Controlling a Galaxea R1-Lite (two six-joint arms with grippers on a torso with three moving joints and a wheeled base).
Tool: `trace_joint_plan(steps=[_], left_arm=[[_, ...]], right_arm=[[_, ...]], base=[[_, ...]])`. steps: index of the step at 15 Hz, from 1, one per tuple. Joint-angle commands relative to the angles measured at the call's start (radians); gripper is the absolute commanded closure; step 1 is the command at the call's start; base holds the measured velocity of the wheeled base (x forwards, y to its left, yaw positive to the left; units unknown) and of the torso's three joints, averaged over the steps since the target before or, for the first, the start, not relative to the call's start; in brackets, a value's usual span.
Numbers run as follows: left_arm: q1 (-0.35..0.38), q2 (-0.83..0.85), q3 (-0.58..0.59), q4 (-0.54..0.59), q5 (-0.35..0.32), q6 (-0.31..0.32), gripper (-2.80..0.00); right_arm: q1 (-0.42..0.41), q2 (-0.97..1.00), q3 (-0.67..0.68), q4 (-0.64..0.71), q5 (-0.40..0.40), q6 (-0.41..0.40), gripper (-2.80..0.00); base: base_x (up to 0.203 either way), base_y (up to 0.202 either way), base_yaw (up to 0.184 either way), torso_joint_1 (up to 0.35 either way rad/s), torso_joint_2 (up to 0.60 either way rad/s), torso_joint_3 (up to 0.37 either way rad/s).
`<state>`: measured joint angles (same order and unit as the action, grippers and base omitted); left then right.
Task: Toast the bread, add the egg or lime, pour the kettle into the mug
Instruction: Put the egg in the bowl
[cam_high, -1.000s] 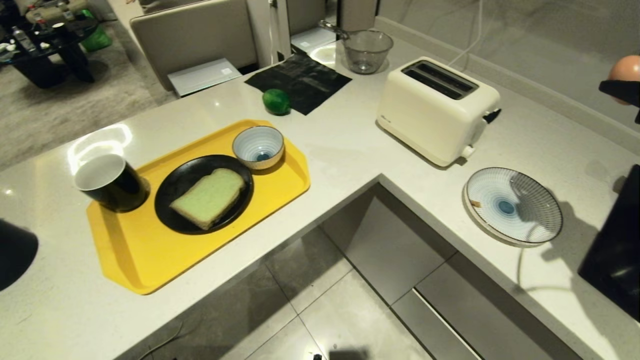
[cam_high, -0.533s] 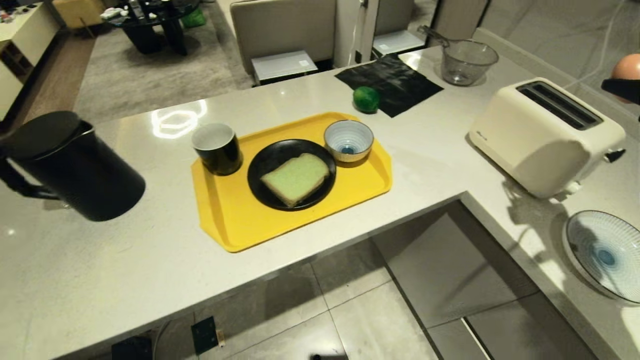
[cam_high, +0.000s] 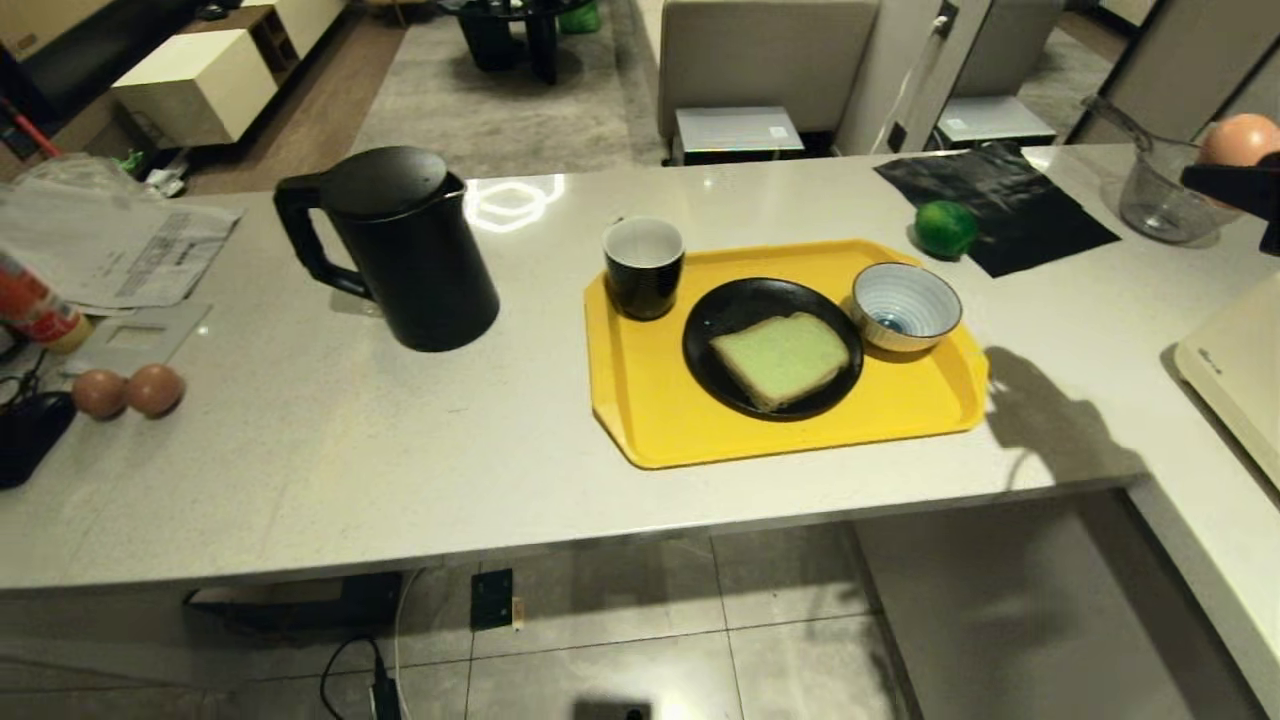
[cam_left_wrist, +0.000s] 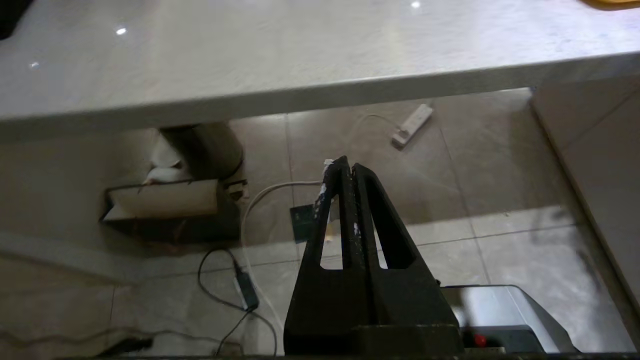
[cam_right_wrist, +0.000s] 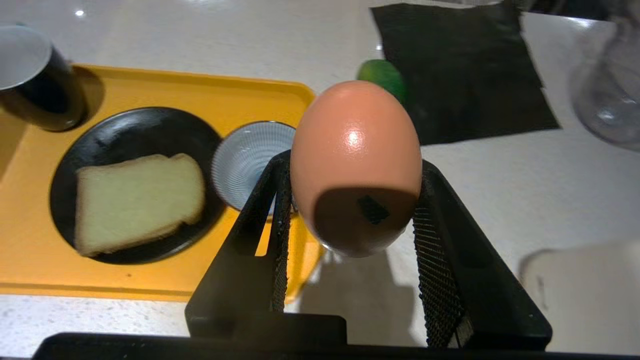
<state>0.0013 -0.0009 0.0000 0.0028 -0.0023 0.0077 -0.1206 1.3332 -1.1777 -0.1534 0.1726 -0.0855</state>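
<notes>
My right gripper (cam_right_wrist: 355, 165) is shut on the pinkish-orange egg (cam_right_wrist: 356, 150), which has a small dark mark on its shell. It hangs above the counter just past the right end of the yellow tray (cam_high: 680, 420). On the tray, the bread (cam_high: 780, 358) lies on a black plate (cam_high: 735, 310), between the black mug (cam_high: 645, 265) and a striped bowl (cam_high: 905, 305). The lime (cam_high: 944, 228) rests on the counter behind the tray. The black kettle (cam_high: 410, 255) stands to the tray's left. My left gripper (cam_left_wrist: 346, 167) is shut and empty, below the counter's edge over the floor.
A cream toaster (cam_high: 1240, 370) shows at the right edge. A black cloth (cam_high: 1000, 200) and a glass bowl (cam_high: 1160, 195) lie at the back right. Two brown eggs (cam_high: 128, 390) and papers (cam_high: 110, 245) sit at the far left. Chairs stand behind the counter.
The whole head view has swung left, so the camera turned: kettle and brown eggs came into view, toaster slid to the right edge. The egg stays in my right gripper.
</notes>
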Motion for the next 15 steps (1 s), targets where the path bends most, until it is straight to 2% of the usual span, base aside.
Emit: trace_joint_plan(steps=[1, 4, 7, 12, 15], left_arm=[[0.0, -0.001, 0.0, 0.0, 0.0, 0.0, 0.0], [0.0, -0.001, 0.0, 0.0, -0.001, 0.0, 0.0], [0.0, -0.001, 0.0, 0.0, 0.001, 0.0, 0.0], [0.0, -0.001, 0.0, 0.0, -0.001, 0.0, 0.0], [0.0, -0.001, 0.0, 0.0, 0.0, 0.0, 0.0]], right_arm=[[-0.001, 0.033, -0.005, -0.003, 0.002, -0.001, 0.0], [-0.001, 0.105, -0.028, -0.075, -0.008, -0.004, 0.0], [-0.001, 0.185, -0.074, -0.149, -0.052, -0.004, 0.0], [0.013, 0.266, -0.135, -0.145, -0.052, -0.01, 0.0], [0.047, 0.279, -0.156, -0.077, -0.042, -0.04, 0.0]], base=[[0.004, -0.002, 0.087, 0.001, 0.0, 0.002], [0.0, 0.0, 0.0, 0.0, 0.0, 0.0], [0.0, 0.0, 0.0, 0.0, 0.0, 0.0], [0.0, 0.0, 0.0, 0.0, 0.0, 0.0], [0.0, 0.0, 0.0, 0.0, 0.0, 0.0]])
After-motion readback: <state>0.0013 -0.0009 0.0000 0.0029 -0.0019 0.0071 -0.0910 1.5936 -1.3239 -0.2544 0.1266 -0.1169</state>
